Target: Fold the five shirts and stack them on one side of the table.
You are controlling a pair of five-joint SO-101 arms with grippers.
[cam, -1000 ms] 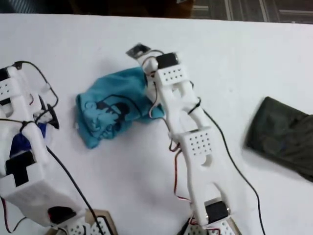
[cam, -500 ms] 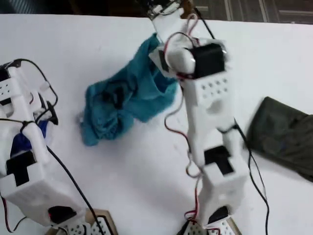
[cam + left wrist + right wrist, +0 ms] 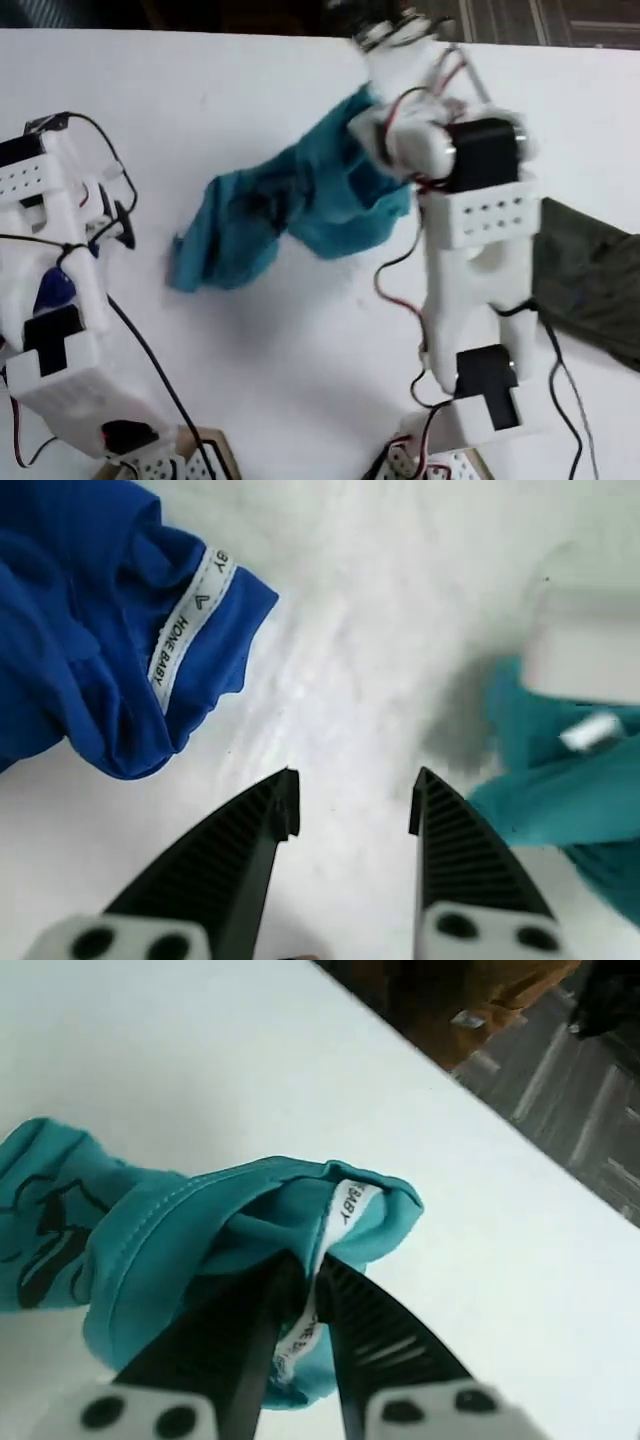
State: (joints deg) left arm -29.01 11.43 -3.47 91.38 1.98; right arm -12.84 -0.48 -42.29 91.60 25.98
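- The right gripper [image 3: 306, 1272] was pinched tight on the teal shirt [image 3: 290, 215], right at the neckband where the white label [image 3: 345, 1208] was sewn in. My guess is it grabbed the collar so the shirt would hang and open out instead of staying balled up.
- The collar end was held up off the table [image 3: 200, 80]. The other end of the shirt trailed down and rested on the white top, so it was half in the air and half dragging.
- Nothing about the shirt looked folded yet. It was a bunched, twisted lump.
- The left gripper [image 3: 350, 800] sat low over the table with its jaws spread and nothing in them, just beside the shirt's trailing end. It looked parked to catch a second corner, but that's only my read.
- A blue shirt [image 3: 90, 630] lay crumpled on the far side of the left gripper from the teal shirt, with a white neck tag showing.
- A dark green shirt [image 3: 590, 285] lay flat on the opposite side of the teal shirt, past the right arm.
- The teal shirt looked like soft, stretchy jersey with a stitched neckband and a dark print on the front. It looked floppy, so it would probably sag wherever it wasn't held.
- The gripper fingers were black ribbed plastic on white bodies, and the tabletop was smooth and plain.
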